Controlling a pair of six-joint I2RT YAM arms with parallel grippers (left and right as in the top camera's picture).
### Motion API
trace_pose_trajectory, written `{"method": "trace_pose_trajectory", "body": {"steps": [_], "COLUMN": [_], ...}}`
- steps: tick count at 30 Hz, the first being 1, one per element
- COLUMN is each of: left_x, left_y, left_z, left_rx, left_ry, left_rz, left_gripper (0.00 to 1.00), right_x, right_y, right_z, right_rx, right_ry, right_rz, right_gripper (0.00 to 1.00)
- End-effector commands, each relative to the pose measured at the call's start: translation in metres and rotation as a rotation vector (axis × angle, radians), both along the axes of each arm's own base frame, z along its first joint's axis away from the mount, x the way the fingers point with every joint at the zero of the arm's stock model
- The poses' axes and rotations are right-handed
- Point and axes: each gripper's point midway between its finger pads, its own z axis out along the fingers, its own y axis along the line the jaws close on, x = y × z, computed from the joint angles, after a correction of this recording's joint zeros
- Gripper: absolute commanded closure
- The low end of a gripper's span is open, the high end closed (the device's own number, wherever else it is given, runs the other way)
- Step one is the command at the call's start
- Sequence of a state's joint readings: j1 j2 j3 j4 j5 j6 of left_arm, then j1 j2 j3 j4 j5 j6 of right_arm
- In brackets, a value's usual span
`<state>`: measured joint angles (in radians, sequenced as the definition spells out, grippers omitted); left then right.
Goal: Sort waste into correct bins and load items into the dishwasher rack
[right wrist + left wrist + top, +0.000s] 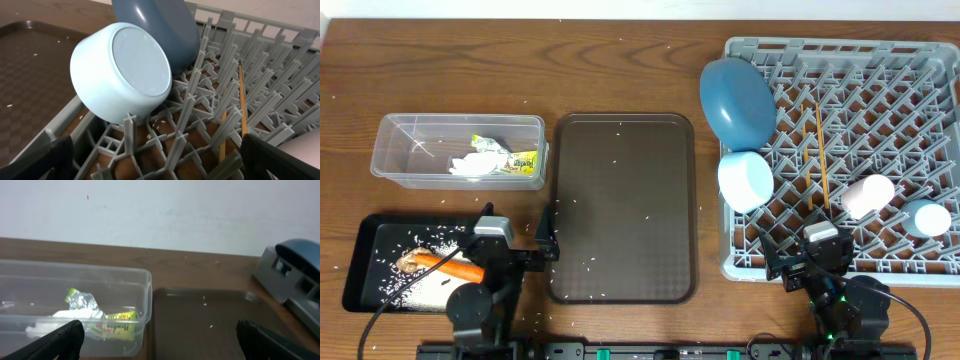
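As both claws stood wide and empty, tub (125, 273) and wrapper (118, 325) ahead of the left claw (160, 327), bowl (120, 70) just ahead of the right claw (157, 142), I reckoned each should back straight out without snagging the rack (280, 47).

A large dark brown serving tray (623, 200) lies flat on the wooden table (620, 70), its long sides running toward the white wall (150, 210) behind

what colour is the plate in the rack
Dark blue; the plate shows best in the overhead view.
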<state>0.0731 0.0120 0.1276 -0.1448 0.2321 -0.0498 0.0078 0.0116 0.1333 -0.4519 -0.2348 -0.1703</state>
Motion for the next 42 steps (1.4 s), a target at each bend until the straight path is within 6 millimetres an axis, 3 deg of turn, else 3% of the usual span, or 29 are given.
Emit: {"method": "trace_pose_trajectory", "body": {"steps": [1,5,42], "left_x": [0.003,0.005,0.007], "left_y": [0.000,0.000,0.000], "left_z": [-0.014,-0.037,-0.035], "left_rx": [0.012,0.009,0.011], "left_ry": [0.011,0.058,0.028], "left_rz": [0.000,0.000,0.000], "left_gripper": [0.02,0.02,0.02], "right_x": [-0.001,-0.001,-0.001], "right_y": [0.002,0.002,0.002], "right_z": [-0.001,-0.001,-0.001], "right_rx": [-0.009,-0.009,-0.009], "right_ry": [-0.004,-0.004,-0.004], "right_rz": [0.014,0.014,0.014], "right_gripper": [0.01,0.01,0.01]}}
